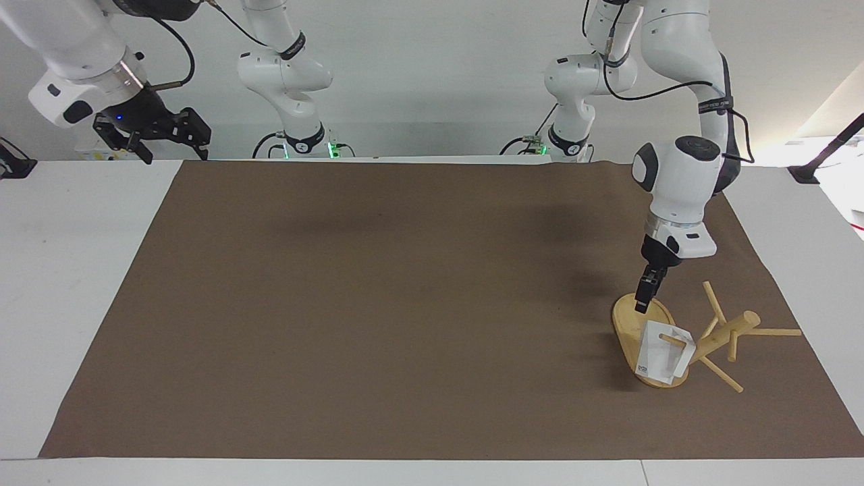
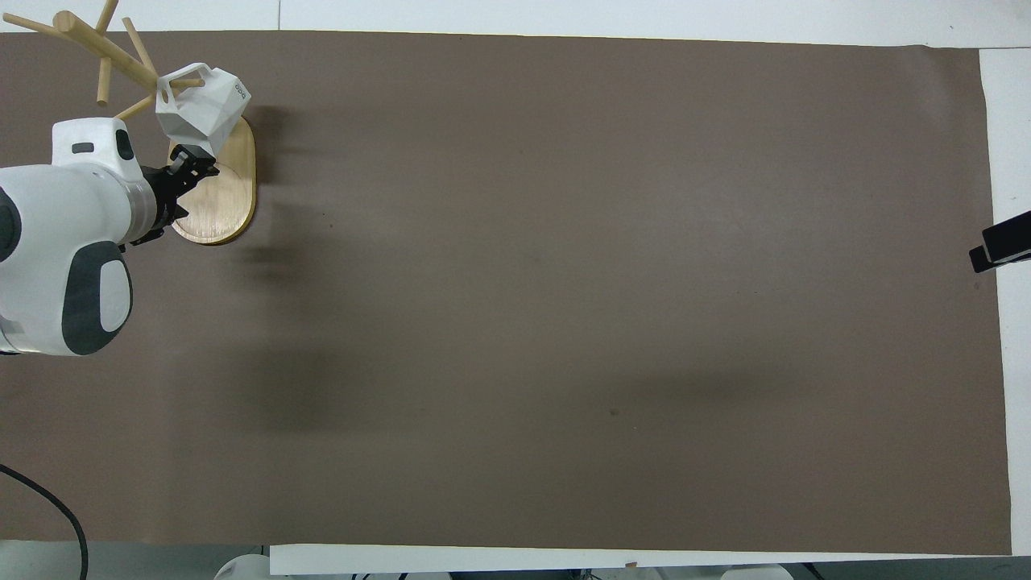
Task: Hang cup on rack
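Note:
The white faceted cup (image 1: 656, 356) hangs by its angular handle on a low peg of the bamboo rack (image 1: 725, 334), just above the rack's oval base (image 1: 626, 318). It also shows in the overhead view (image 2: 203, 109), beside the rack's post (image 2: 105, 50) and over the base (image 2: 229, 201). My left gripper (image 1: 642, 302) is open and empty. It hovers over the base and is apart from the cup; the overhead view (image 2: 196, 161) shows it too. My right gripper (image 1: 152, 140) is open and waits raised at the right arm's end of the table, by the robots' edge.
A brown mat (image 1: 405, 304) covers most of the white table (image 1: 61, 270). The rack stands near the mat's corner at the left arm's end, away from the robots. Its other pegs (image 1: 773, 331) stick out sideways and upward.

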Tool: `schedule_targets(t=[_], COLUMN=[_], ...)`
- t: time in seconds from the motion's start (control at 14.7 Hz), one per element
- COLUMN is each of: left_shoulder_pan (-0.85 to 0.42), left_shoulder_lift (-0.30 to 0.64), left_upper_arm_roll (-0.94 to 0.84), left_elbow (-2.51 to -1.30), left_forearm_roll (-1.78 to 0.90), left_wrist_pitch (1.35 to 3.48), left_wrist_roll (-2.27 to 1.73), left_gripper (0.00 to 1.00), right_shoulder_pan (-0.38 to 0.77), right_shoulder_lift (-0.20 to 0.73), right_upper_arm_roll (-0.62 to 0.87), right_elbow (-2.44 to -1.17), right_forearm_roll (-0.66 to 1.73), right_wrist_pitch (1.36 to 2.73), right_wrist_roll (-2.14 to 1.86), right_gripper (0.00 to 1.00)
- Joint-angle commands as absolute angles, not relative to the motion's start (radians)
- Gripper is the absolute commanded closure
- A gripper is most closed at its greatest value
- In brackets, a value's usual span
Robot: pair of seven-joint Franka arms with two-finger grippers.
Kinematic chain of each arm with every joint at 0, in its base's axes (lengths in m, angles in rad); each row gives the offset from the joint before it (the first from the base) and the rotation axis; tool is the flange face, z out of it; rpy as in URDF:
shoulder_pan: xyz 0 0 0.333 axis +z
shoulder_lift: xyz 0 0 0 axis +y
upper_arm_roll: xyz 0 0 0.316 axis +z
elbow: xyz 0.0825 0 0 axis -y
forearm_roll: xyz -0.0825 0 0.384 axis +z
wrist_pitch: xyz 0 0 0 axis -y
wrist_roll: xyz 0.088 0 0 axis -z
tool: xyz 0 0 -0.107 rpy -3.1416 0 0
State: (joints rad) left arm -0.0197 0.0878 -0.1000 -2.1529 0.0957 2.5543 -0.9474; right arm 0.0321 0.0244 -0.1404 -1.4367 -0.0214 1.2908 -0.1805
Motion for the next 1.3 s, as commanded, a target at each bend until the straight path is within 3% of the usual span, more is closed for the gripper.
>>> schedule_targets(t=[0.0,0.48,0.95,1.23], left_shoulder_pan=[-0.021,-0.009,-0.005,0.017], left_shoulder_lift=[0.072,-0.021,-0.017,-0.024], left_upper_arm_roll=[-0.103,-0.103,-0.092,-0.095], left_elbow=[-2.051,-1.859,-1.659,-1.601], left_forearm_roll=[0.12,0.137,-0.006,-0.002], left_wrist_pitch=[2.352,1.926,1.501,1.442], left_wrist_roll=[-0.94,-0.483,-0.002,0.048], left_gripper=[0.0,0.0,0.01,0.0], right_shoulder_pan=[0.032,0.029,0.029,0.032], right_shoulder_lift=[0.025,0.025,0.025,0.025], right_upper_arm_roll=[-0.13,-0.127,-0.127,-0.127], right_elbow=[-1.425,-1.425,-1.424,-1.424], right_forearm_roll=[-0.029,-0.028,-0.026,-0.026], right_wrist_pitch=[1.282,1.284,1.284,1.285], right_wrist_roll=[-0.163,-0.163,-0.163,-0.163], right_gripper=[0.0,0.0,0.0,0.0])
